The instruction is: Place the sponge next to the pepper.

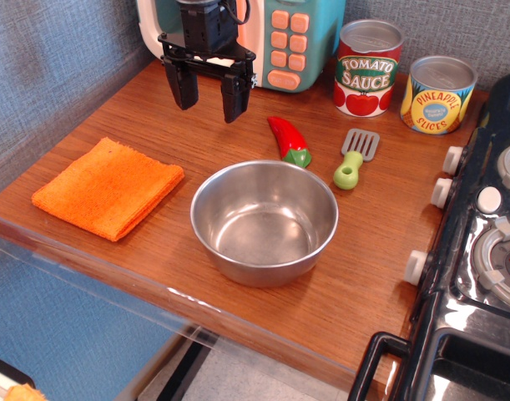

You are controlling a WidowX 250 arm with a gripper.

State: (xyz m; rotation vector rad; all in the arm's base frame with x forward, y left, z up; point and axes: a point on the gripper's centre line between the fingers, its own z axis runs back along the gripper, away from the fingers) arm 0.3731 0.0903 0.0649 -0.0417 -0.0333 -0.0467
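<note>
jaws: spread apart and holding nothing; the gripper (208, 93) hangs over the back of the wooden counter (154, 117), fingers pointing down, clear of every object.
sponge: flat orange folded square (109, 187) lying at the left front of the counter, near the edge, well apart from the gripper.
pepper: red chili with green cap (290, 140) lying just behind the steel bowl (265, 220), to the right of the gripper.
neighbours: green-handled spatula (353, 159) just right of the pepper; tomato sauce can (368, 67) and pineapple can (438, 93) behind it.
step: by my reading, the pick has not begun; the sponge lies untouched.
next move: travel left and forward over the sponge, descend, pinch a fold or edge of the soft cloth.
placement: open counter left of the pepper looks the likeliest spot; the bowl and spatula crowd the other sides.
</note>
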